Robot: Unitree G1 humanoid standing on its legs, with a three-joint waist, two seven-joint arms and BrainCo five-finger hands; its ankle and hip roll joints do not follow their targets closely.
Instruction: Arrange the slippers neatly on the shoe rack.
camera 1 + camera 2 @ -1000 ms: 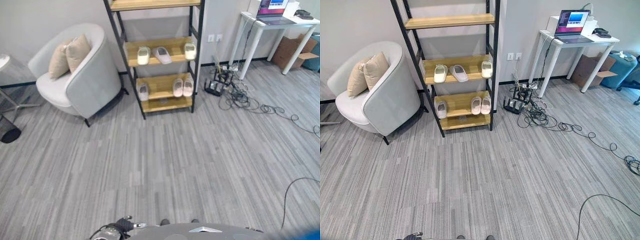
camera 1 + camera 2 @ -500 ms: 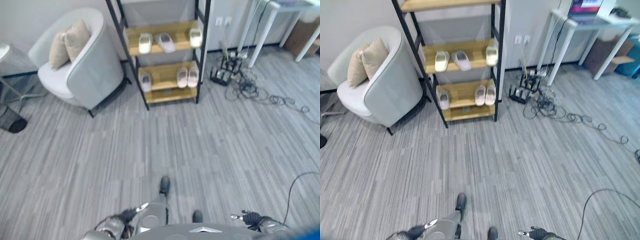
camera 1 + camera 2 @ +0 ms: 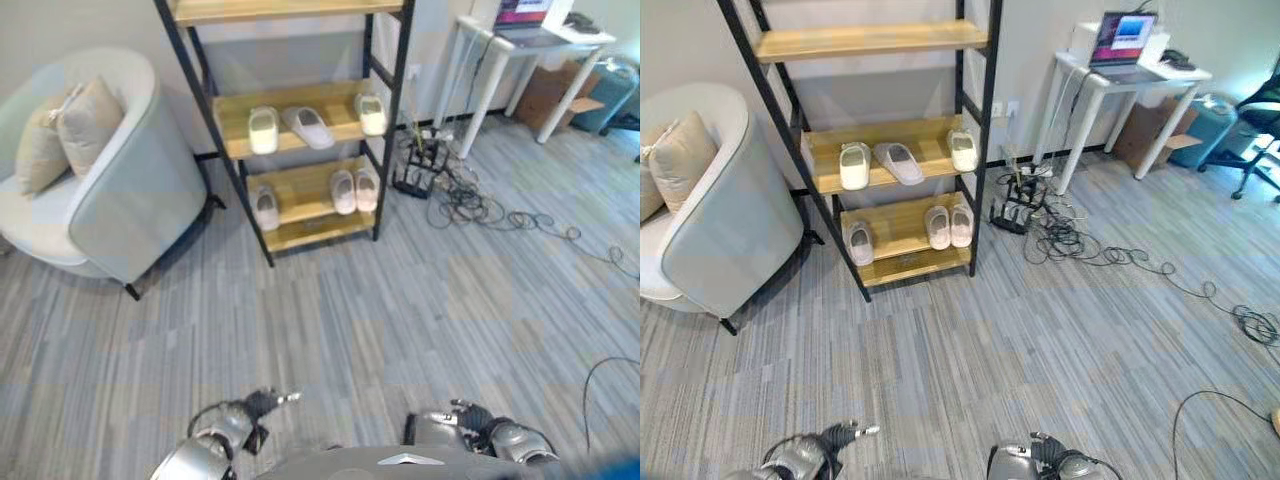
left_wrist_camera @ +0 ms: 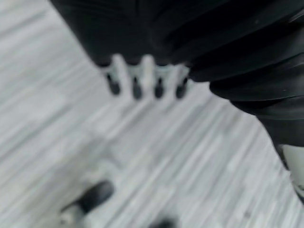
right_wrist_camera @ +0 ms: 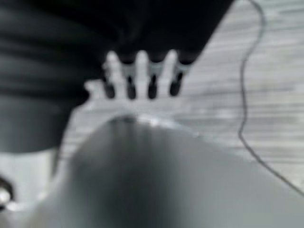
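Slippers are all sitting on the shoe rack in the upper middle of the frame, well apart from both hands. On the middle shelf there's a white slipper at the left end, a grey-white one just beside it lying at an angle, and another white slipper at the right end by the post. On the lower shelf a single slipper is sitting at the left, and a pair is lying side by side, touching, toward the right.

Both hands are hanging down at the bottom edge of the frame over the grey plank floor, holding nothing. The left hand is showing at the lower left; in its wrist view the fingers are hanging straight and relaxed in a row, nothing between them. The right hand is showing at the lower right; its fingers are also looking straight and released.

Around the rack: a grey armchair with two beige cushions is standing at the left, a tangle of cables is lying on the floor to the right, and a white surface with a laptop is sitting in the upper right corner.
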